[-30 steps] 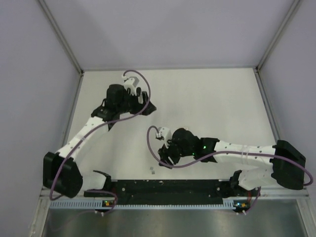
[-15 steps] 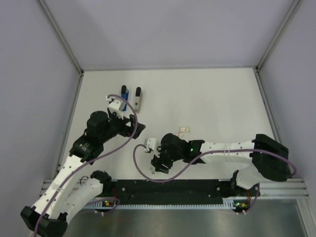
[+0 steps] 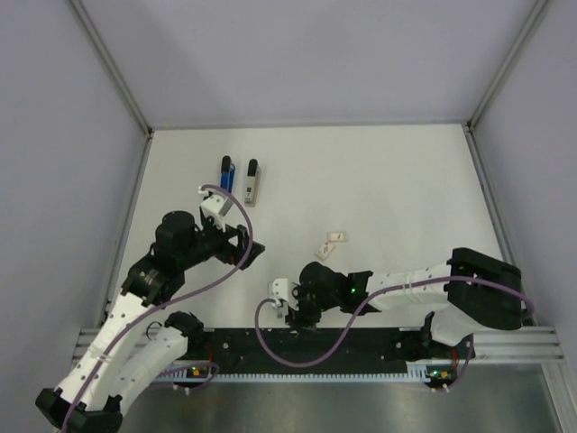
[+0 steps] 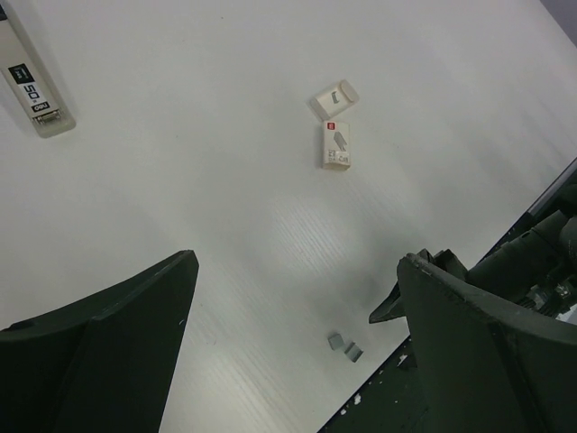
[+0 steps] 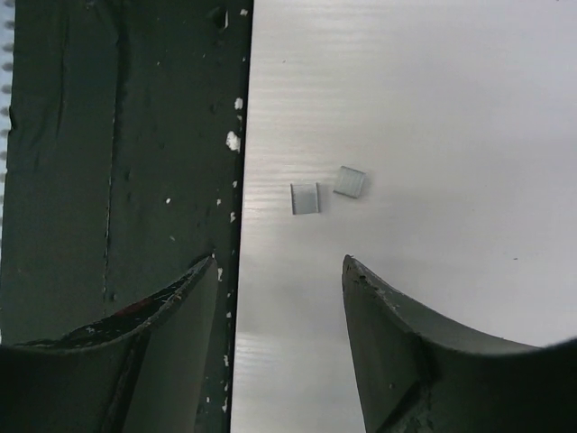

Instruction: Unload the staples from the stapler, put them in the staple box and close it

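1. stapler (image 3: 226,171): blue body at the far left of the worktop (image 3: 406,180), with a second, grey stapler parallel just beside it.
2. left jaws: wide open and empty, nearer than the stapler and apart from it.
3. right jaws: parted, nothing between them, at the near edge, well apart from the stapler.
4. two whitish blocks (image 3: 332,242): mid-worktop.
5. two small grey squares (image 5: 306,198): just beyond the right fingertips, beside the black strip (image 5: 117,135).
6. the blue body shows clearly only from the top; the grey stapler's black label only from the left wrist.
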Controlling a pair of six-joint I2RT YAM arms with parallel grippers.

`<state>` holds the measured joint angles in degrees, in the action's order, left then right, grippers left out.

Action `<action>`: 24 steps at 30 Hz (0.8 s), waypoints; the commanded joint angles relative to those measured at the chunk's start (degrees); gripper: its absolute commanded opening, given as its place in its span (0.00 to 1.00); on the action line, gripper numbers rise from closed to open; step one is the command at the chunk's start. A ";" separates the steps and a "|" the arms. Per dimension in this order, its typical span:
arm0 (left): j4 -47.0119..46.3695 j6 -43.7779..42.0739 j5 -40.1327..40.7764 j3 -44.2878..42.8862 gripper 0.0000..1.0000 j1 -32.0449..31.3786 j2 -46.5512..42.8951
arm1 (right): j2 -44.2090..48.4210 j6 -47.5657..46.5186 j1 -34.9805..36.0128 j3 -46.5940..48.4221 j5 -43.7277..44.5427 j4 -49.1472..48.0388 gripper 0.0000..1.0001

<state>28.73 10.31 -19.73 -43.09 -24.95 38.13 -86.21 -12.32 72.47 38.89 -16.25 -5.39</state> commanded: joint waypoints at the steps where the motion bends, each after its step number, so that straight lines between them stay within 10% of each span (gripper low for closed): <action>1: -0.78 -2.92 -0.84 0.72 0.98 0.08 -2.09 | 1.93 -3.50 1.62 -2.59 -1.24 -8.05 0.57; 24: -0.34 -4.77 0.04 2.49 0.98 0.16 -2.36 | -7.12 -5.88 1.80 2.15 -0.53 -8.59 0.43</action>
<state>29.21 6.42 -20.05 -40.71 -24.95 36.10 -92.16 -17.06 73.49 38.70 -16.12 -11.55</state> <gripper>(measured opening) 0.985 0.443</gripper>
